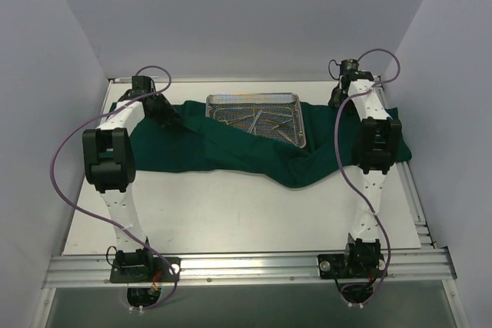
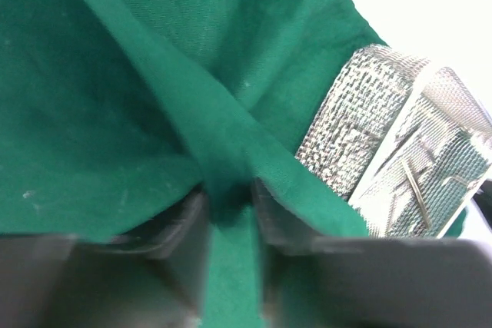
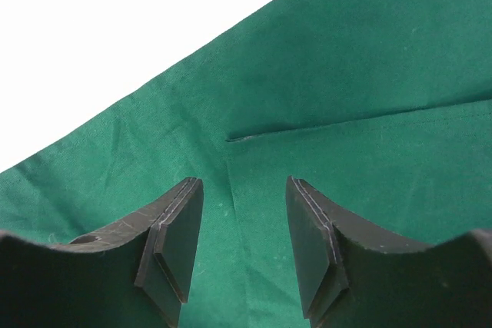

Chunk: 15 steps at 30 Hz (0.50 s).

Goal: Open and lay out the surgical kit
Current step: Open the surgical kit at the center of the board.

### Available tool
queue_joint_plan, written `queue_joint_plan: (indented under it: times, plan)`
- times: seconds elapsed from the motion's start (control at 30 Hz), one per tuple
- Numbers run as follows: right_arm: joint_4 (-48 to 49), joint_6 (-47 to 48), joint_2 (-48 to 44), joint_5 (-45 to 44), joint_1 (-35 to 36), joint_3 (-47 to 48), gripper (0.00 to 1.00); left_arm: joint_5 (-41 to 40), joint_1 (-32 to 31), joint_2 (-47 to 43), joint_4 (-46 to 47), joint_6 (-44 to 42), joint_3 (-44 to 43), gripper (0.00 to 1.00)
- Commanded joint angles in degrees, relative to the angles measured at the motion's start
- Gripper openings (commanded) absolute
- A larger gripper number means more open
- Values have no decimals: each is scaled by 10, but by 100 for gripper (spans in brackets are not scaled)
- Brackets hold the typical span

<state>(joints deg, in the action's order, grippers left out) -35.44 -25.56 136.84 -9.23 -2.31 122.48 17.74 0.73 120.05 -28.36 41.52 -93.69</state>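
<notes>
The dark green cloth (image 1: pixel 231 155) lies opened across the far half of the table. The silver wire-mesh tray (image 1: pixel 250 98) sits on it, with slender steel instruments (image 1: pixel 261 120) inside. My left gripper (image 1: pixel 171 117) is at the tray's left end, shut on a raised fold of the cloth (image 2: pixel 154 74); in the left wrist view the fold runs between the pinching jaws of the gripper (image 2: pixel 229 199), with the tray (image 2: pixel 361 113) and an instrument (image 2: pixel 419 190) to the right. My right gripper (image 1: pixel 338 100) is open and empty just above the cloth (image 3: pixel 346 74) at the tray's right; the right wrist view shows the gripper (image 3: pixel 242 220) over a hem.
White walls close in the table on the left, back and right. The cloth bunches into a thick fold (image 1: pixel 304 167) at front centre and drapes under the right arm (image 1: pixel 377 144). Bare white table (image 1: pixel 231 213) lies in front, and an aluminium rail (image 1: pixel 246 266) carries the arm bases.
</notes>
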Motion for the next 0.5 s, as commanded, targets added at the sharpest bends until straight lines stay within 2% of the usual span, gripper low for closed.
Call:
queue_joint_plan:
  times: [0.0, 0.03, 0.07, 0.13, 0.33, 0.47]
  plan:
    - [-21, -5, 22, -22, -1, 22, 47, 19, -1, 9, 34, 7, -23, 30]
    - [-21, -6, 27, -24, 0, 26, 46, 19, -1, 6, 35, 7, -22, 24]
    - [-20, -7, 30, -27, 0, 27, 44, 20, -1, 5, 37, 4, -22, 15]
    - [-22, -10, 39, -30, 0, 38, 42, 19, -1, 1, 33, 1, -21, 8]
    - [-31, -12, 56, -41, 0, 54, 40, 24, -1, -4, 30, -1, -14, 4]
    - [-24, -12, 61, -40, -2, 54, 34, 28, -1, -5, 32, -3, -11, 3]
